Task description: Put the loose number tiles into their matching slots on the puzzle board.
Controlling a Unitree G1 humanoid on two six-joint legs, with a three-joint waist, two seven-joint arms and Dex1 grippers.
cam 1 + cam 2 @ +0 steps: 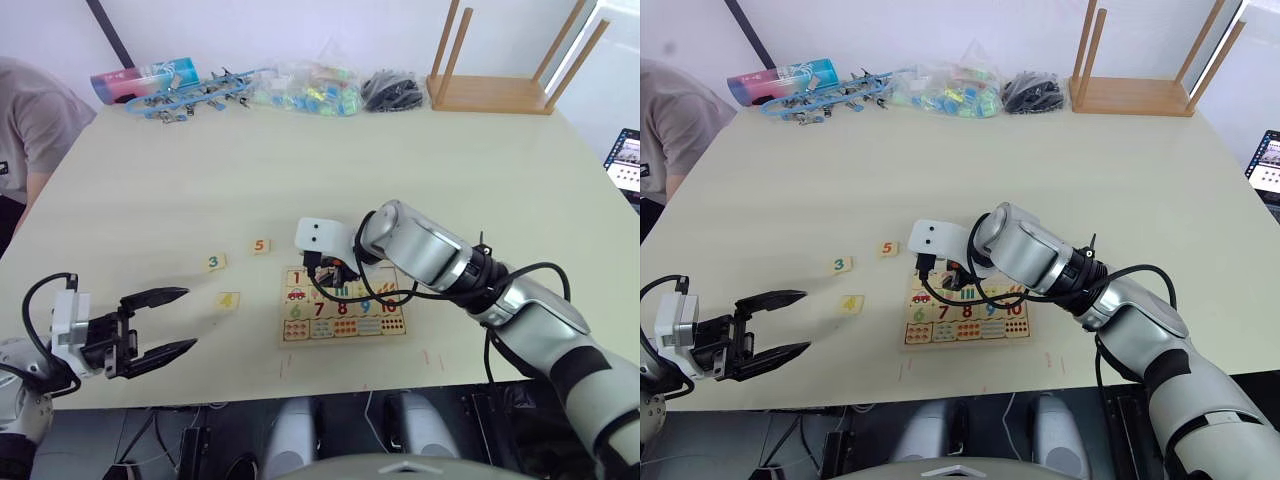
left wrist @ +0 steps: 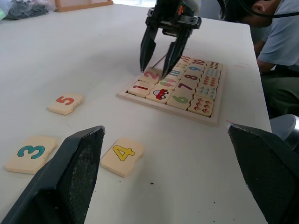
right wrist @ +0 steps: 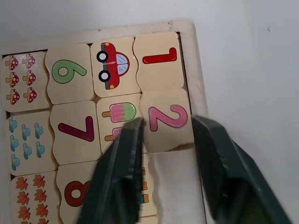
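The puzzle board [image 1: 344, 336] lies near the table's front edge. Tiles 1 [image 3: 159, 58] and 2 [image 3: 168, 116] lie in its number row, beside a bare slot [image 3: 175, 186]. My right gripper [image 3: 167, 122] hangs open just over tile 2, one finger on each side of it. Three loose number tiles rest on the table left of the board: the 5 [image 1: 261, 245], the 3 [image 1: 213, 262] and the 4 [image 1: 228, 299]. My left gripper [image 1: 190, 318] is open and empty, low at the front left, pointing toward the 4.
A person [image 1: 30, 120] sits at the table's left side. Bags of clips and small parts [image 1: 305, 88] line the far edge, with a wooden stand [image 1: 495, 95] at the far right. A screen [image 1: 625, 160] stands past the right edge.
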